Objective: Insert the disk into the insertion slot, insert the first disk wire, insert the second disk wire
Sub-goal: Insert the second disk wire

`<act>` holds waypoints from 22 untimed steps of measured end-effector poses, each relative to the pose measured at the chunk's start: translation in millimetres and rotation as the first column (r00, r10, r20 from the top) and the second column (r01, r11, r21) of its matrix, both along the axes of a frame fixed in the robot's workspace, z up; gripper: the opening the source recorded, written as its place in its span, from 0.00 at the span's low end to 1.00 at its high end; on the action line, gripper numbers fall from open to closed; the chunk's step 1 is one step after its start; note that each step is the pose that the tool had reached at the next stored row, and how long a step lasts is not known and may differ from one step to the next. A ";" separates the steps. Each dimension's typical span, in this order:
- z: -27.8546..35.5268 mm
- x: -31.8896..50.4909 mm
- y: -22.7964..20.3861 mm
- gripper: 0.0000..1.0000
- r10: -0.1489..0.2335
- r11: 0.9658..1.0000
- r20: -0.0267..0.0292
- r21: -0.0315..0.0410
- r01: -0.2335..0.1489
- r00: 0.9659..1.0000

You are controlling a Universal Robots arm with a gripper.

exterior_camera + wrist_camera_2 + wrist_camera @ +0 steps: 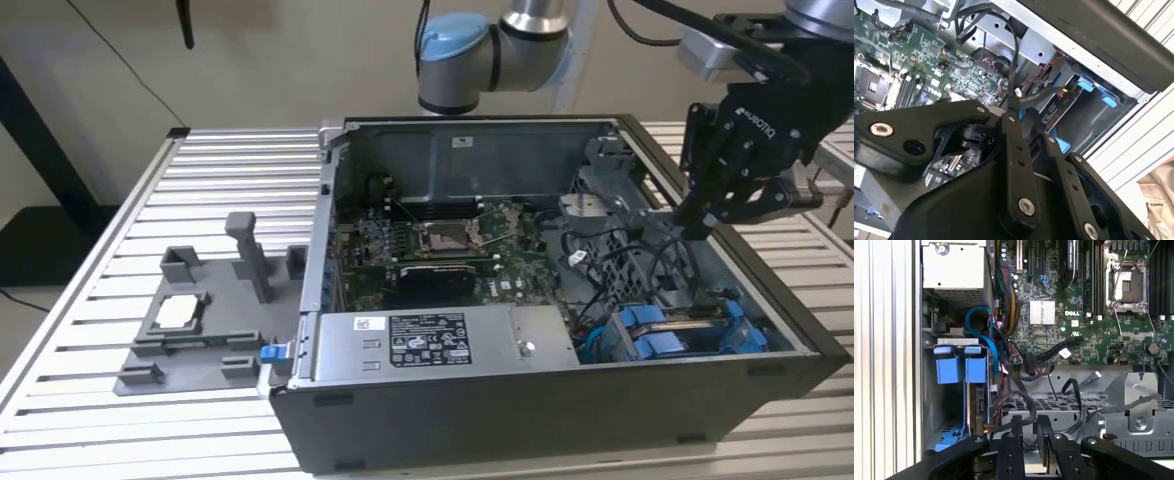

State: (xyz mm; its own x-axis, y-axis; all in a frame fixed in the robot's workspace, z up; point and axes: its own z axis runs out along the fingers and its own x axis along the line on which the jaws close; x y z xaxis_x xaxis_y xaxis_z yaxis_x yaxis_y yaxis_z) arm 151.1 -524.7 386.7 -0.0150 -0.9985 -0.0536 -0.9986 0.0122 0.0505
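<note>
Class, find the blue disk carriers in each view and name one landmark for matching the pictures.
Exterior view: the blue disk carriers sit in the case's near corner, at the exterior view's right.
Second wrist view: the carriers lie in the bay against the case wall, beyond black cables.
First wrist view: the carriers stand side by side beside the motherboard.
Shared landmark: the CPU socket.
</note>
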 end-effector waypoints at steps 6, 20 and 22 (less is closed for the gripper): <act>1.1 -17.4 0.0 0.27 0.000 1.000 0.024 0.001 0.000 1.000; 4.9 -52.7 0.0 0.27 0.001 1.000 0.068 0.002 -0.001 0.998; 5.1 -56.0 0.0 0.27 0.004 1.000 0.074 0.002 -0.004 0.997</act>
